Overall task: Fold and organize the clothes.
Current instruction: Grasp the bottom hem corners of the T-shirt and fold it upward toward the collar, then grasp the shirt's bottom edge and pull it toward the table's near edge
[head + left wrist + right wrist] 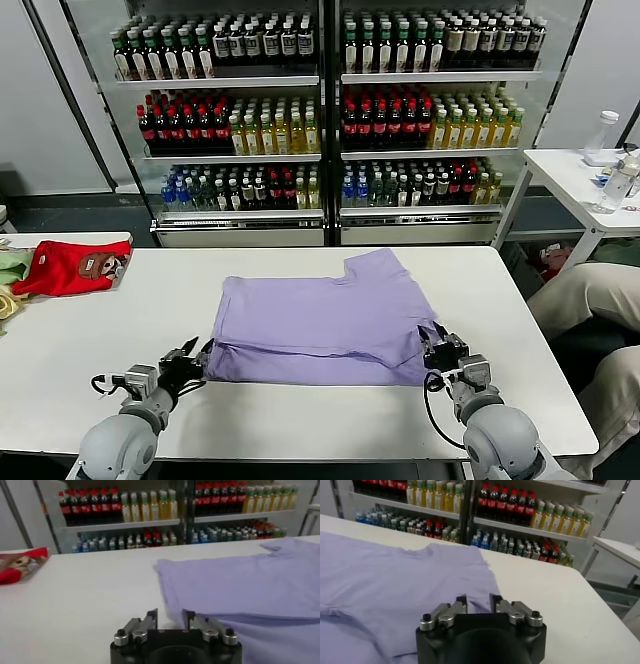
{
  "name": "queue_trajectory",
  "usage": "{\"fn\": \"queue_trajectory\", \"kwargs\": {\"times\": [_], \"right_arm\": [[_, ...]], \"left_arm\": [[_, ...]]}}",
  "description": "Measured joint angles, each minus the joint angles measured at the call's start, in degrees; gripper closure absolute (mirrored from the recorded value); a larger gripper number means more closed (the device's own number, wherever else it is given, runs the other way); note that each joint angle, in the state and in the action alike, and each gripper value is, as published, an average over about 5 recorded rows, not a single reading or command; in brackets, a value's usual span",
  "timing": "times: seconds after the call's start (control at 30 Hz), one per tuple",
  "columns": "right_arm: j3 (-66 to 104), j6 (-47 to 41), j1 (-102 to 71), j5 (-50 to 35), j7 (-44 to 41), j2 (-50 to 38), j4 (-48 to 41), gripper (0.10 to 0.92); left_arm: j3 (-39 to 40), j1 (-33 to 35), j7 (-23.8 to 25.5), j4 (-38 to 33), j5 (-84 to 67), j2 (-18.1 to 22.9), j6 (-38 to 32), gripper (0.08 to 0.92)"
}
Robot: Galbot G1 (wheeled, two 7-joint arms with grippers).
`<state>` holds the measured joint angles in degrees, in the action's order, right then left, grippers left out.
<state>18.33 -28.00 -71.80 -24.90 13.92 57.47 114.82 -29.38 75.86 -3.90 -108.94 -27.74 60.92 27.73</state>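
Head view: lavender T-shirt (325,315) spread flat mid-table on white table (90,340), partly folded, near hem doubled into a band along the front edge, neckline notch toward the far side. Left gripper (190,358) low at the shirt's near-left corner, fingertips just beside the folded edge. Right gripper (438,347) at the near-right corner, over the cloth's edge. Red garment (70,265) with brown patch lying at the far-left table end, well apart from the shirt, green-yellow clothes (10,270) just beyond it at the frame edge. Drinks cooler (325,120) with rows of bottles behind the table; small side table (570,175) with clear bottles at far right.

Left wrist view: left gripper (169,621) with jaws parted, a gap between the fingers, nothing pinched, T-shirt's (250,580) folded edge directly ahead of the tips; red garment (20,564) far off to one side.

Right wrist view: right gripper (478,605) with jaws spread apart, holding nothing, purple cloth (395,575) beneath and ahead of the fingers, bare tabletop beside it.
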Motion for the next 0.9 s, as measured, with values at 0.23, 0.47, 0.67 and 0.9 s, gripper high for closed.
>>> {"fn": "queue_trajectory", "kwargs": {"times": [0.23,0.47,0.67,0.9], "right_arm": [[2.75,-2.1,-6.5,-0.89,1.25,-0.44,4.36,0.261],[3.6,-3.09,-10.92,-1.47,2.64,-0.03,6.39,0.22],[3.56,-3.44,-12.25,-1.71,3.31,0.59,6.8,0.37],[3.42,-3.43,-12.82,-1.86,3.66,0.98,6.71,0.568]], "left_arm": [[-0.41,4.2,-2.29,-4.99,-3.51,-0.16,2.07,0.317],[-0.39,6.18,-4.09,-6.2,-4.68,0.46,3.16,0.183],[-0.08,7.39,-4.33,-6.77,-5.47,0.86,3.23,0.268],[0.58,7.27,-4.25,-6.43,-5.93,1.24,3.11,0.467]]}}
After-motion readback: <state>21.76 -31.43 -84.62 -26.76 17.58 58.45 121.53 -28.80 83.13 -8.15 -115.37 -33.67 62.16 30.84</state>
